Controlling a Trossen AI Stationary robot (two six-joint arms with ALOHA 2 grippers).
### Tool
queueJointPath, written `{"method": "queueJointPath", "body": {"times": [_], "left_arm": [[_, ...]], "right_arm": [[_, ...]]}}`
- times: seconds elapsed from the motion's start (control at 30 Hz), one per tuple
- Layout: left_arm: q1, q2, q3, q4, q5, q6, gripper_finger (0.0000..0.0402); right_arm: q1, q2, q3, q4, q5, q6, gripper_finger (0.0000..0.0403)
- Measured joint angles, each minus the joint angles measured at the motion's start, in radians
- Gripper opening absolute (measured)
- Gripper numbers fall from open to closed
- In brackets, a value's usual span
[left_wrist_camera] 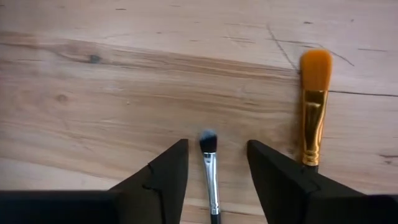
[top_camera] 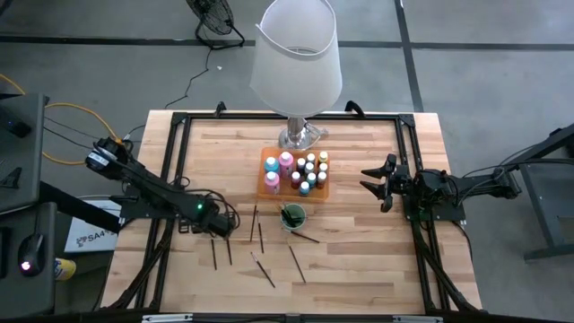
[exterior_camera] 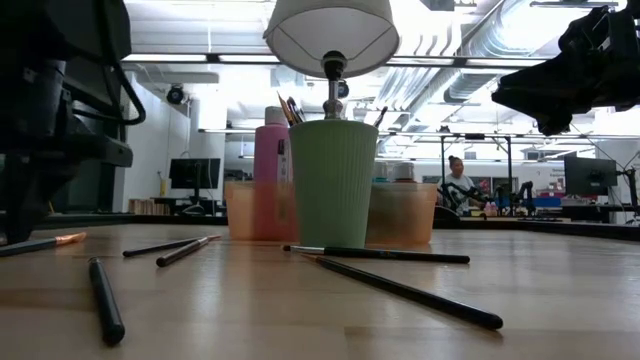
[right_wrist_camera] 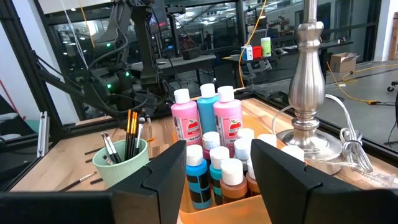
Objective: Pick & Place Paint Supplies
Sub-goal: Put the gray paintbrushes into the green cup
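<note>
Brush (left_wrist_camera: 210, 177) — between left pincer (left_wrist_camera: 217, 168) fingers

Paint bottles (top_camera: 300, 172) stand in an orange tray (top_camera: 266, 160); brushes (top_camera: 260, 237) lie scattered, perhaps six, some upright in a green cup (top_camera: 292, 216).

Grey concrete floor (top_camera: 466, 54), floor fan (top_camera: 213, 20), bright ceiling lights (exterior_camera: 200, 25)

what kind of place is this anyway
Probably a robotics lab or open workshop: exposed ceiling ducts, rows of workbenches with monitors, a person seated at one, and a framed wooden table on concrete floor.
</note>
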Motion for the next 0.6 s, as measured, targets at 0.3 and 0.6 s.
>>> {"method": "queueJointPath", "body": {"times": [0.3,0.6], "left_arm": [[0.0,0.03,-0.001,-0.001,0.007,-0.002,0.0124],[0.0,0.032,-0.002,0.009,0.01,-0.002,0.0076]], "right_arm": [[0.0,0.0,0.0,0.0,0.0,0.0,0.0174],[0.0,0.0,0.0,0.0,0.0,0.0,0.0174]]}}
